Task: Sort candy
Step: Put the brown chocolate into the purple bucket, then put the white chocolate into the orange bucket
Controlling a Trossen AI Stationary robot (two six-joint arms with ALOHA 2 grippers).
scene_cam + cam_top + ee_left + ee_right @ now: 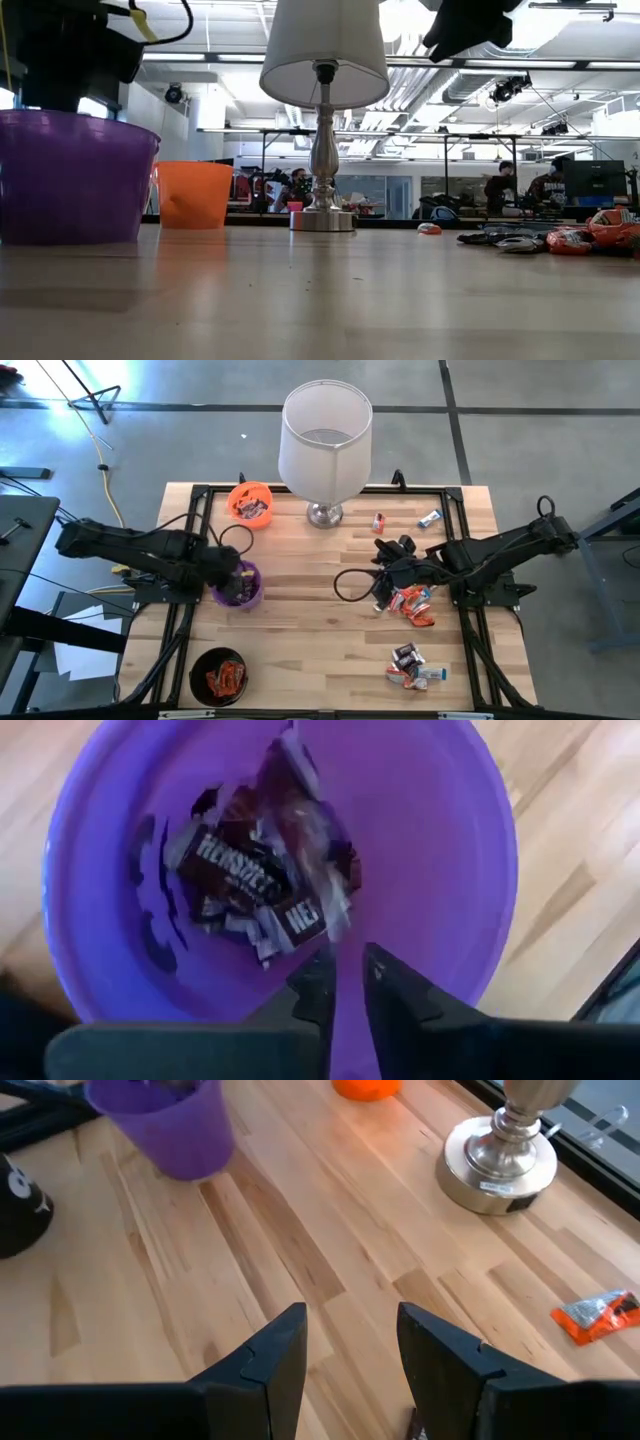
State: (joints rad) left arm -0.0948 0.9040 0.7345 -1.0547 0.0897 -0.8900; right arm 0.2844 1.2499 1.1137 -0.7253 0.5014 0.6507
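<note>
Sorting is partly complete. The purple cup (440, 850) holds several dark brown Hershey's candies (250, 880), the orange cup (250, 502) and black cup (220, 676) each hold some pieces. The left gripper (345, 982) hangs over the purple cup, fingers nearly closed and empty. The right gripper (350, 1345), fingers spread and empty, hovers beside the unsorted candy pile (412, 603). Another cluster (412, 664) and two strays (405, 520) near the lamp (325, 440) remain.
</note>
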